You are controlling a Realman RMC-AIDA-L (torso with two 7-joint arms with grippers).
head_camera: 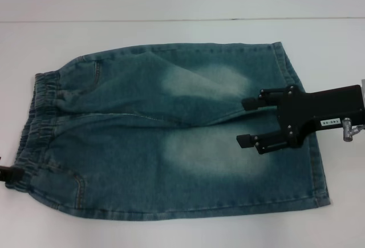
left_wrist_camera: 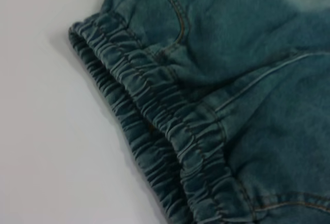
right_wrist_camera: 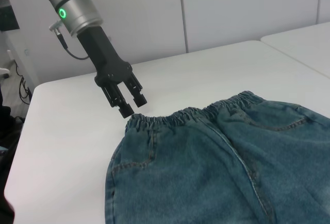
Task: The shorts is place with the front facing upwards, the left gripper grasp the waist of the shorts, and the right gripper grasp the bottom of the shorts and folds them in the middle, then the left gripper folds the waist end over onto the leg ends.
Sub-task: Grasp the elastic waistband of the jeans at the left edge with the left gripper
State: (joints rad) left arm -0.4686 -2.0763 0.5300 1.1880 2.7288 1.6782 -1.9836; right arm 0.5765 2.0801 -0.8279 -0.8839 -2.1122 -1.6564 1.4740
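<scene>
Right gripper (head_camera: 246,122) fingers spread, empty, above the shorts (head_camera: 171,139) (inboard of hems): may pinch one layer. Left gripper (right_wrist_camera: 131,105) fingers spread, empty, beside the waist (right_wrist_camera: 196,113).

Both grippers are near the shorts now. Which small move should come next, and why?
Probably the left gripper should lower onto the waist: it hangs open just off the band's corner, gripping nothing. The right gripper is open above the shorts, near the leg ends.

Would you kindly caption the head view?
Open right gripper hovers over flat blue-green denim shorts on white table.
</scene>
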